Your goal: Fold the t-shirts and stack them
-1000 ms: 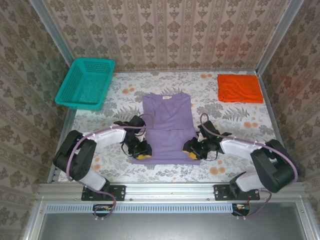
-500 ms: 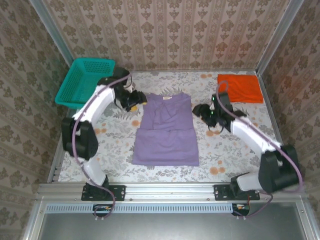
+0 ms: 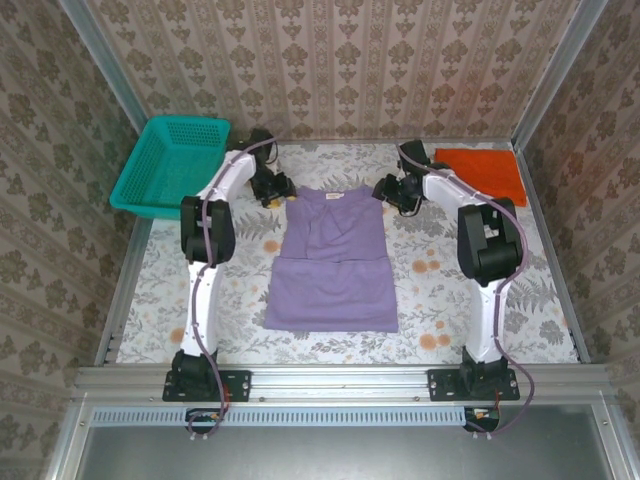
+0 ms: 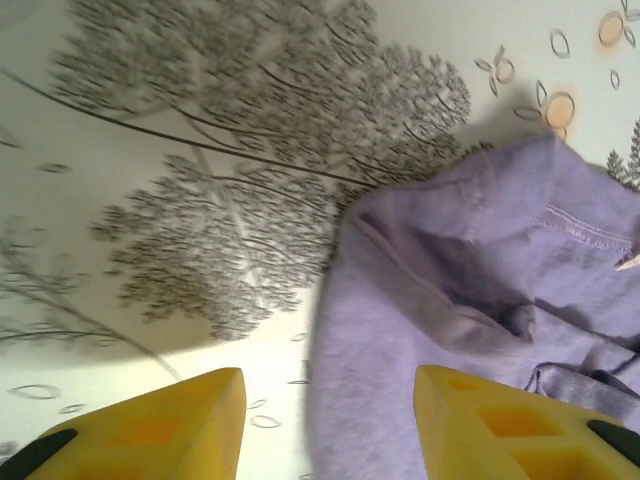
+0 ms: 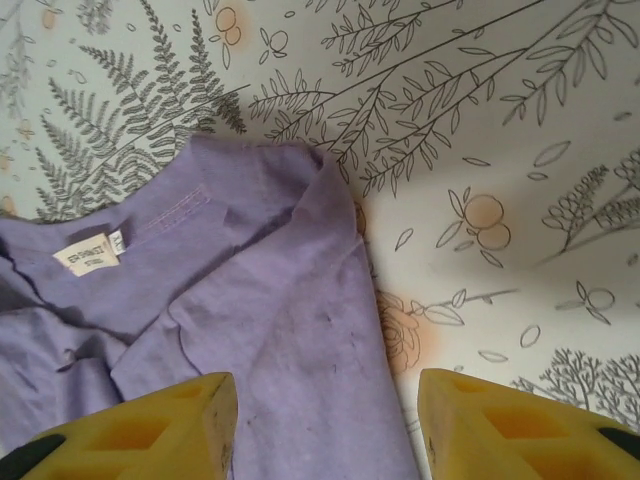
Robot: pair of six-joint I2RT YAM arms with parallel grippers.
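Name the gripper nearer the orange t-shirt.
Right. The right gripper is by the purple t-shirt, at its far right corner, close to the orange t-shirt; the left gripper is at its far left corner.

Lavender cloth t-shirt (image 5: 270,330): we log it cut off at frame's left and bottom; white neck label (image 5: 85,258) print illegible. Folded bright orange cloth tee (image 3: 490,175): lower left behind white robot arm (image 3: 447,190).
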